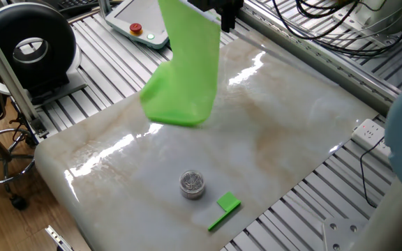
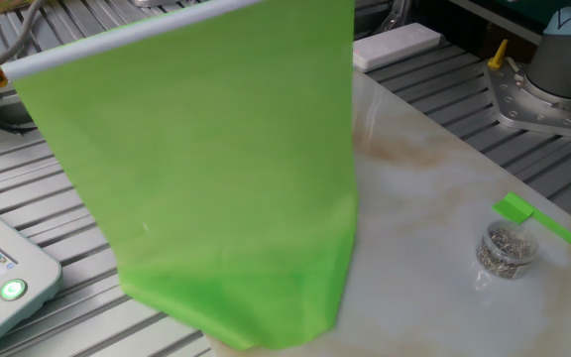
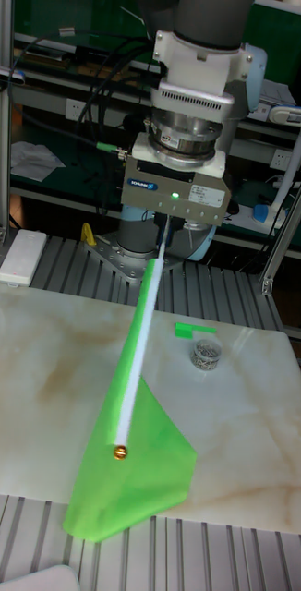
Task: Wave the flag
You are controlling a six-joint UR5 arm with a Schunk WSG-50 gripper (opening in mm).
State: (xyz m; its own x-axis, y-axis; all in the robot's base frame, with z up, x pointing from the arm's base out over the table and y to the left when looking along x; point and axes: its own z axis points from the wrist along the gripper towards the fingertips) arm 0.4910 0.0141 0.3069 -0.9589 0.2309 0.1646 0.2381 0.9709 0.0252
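Note:
The flag is a bright green sheet (image 1: 183,70) hanging from a thin white stick (image 3: 141,342) with a small gold ball (image 3: 120,452) at its far end. My gripper (image 3: 174,224) is shut on the stick partway along, holding it slanted above the marble table (image 1: 278,139). In the one fixed view the gripper (image 1: 223,15) sits at the top edge, above the sheet's upper right corner. The sheet (image 2: 206,178) fills the left half of the other fixed view, its stick (image 2: 127,35) running along the top. The sheet's lower edge hangs near the table's edge.
A small clear jar of metal bits (image 1: 192,184) and a small green block with a strip (image 1: 223,210) sit near one table edge. A teach pendant (image 1: 142,21) and a white power strip (image 1: 382,139) lie on the slatted frame around it.

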